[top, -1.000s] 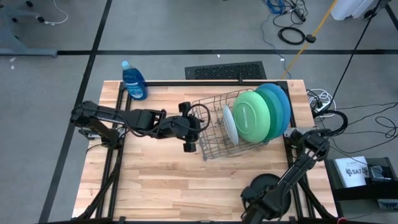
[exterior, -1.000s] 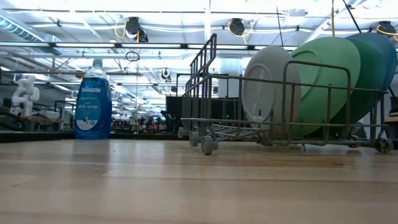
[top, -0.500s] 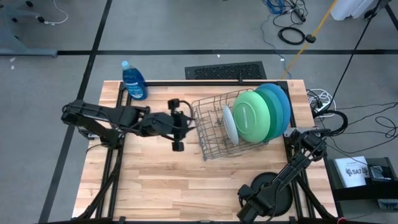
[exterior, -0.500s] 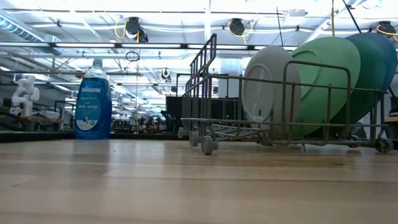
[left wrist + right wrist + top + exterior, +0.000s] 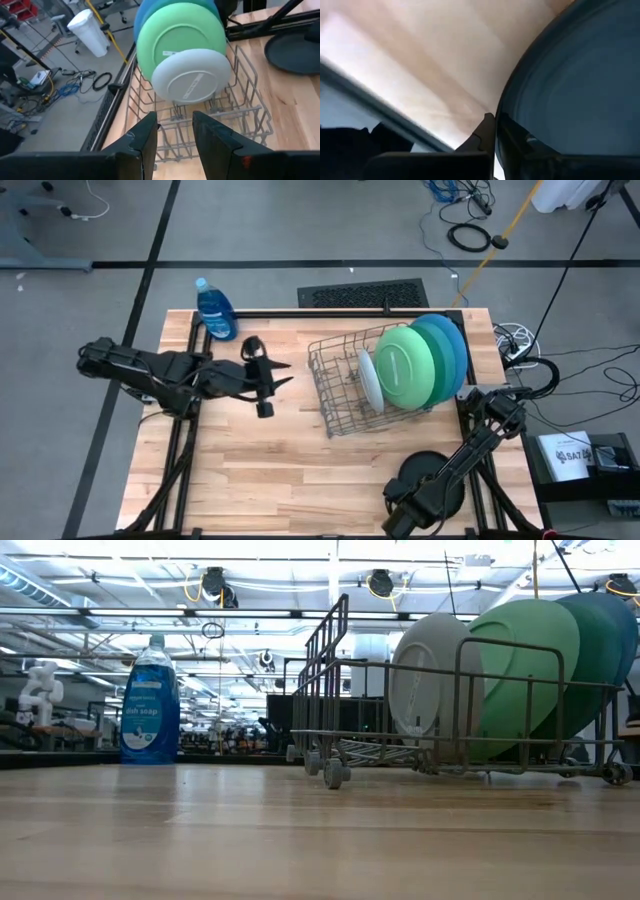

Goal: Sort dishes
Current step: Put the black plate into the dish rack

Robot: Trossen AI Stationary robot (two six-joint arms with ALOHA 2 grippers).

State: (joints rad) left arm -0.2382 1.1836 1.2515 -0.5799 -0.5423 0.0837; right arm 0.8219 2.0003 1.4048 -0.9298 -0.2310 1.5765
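Observation:
A grey wire rack (image 5: pixel 345 385) stands at the table's far right. Upright in it stand a pale mint plate (image 5: pixel 369 380), a light green plate (image 5: pixel 400 365), a teal plate (image 5: pixel 437 345) and a blue plate (image 5: pixel 458 340). They also show in the low view: pale mint plate (image 5: pixel 428 680), light green plate (image 5: pixel 520 660). My left gripper (image 5: pixel 268 378) hovers open left of the rack, holding nothing. A black round dish (image 5: pixel 432 468) lies near the table's near right corner, with my right gripper (image 5: pixel 495 132) shut on it. My right gripper has the black dish's rim (image 5: pixel 501 112) pinched between its two fingers, one finger (image 5: pixel 485 132) outside the rim and the other inside the dish. The fingers come steeply from above. In the left wrist view the dish (image 5: pixel 295 50) lies flat on the table.
A blue dish-soap bottle (image 5: pixel 215 310) stands at the table's far left corner. Bare wood lies between the left arm and the rack and along the near edge. The rack's left half holds no plates.
My left gripper has drawn back from the rack's left end toward the table's left edge, still open. The plates and the rack have stayed where they were.

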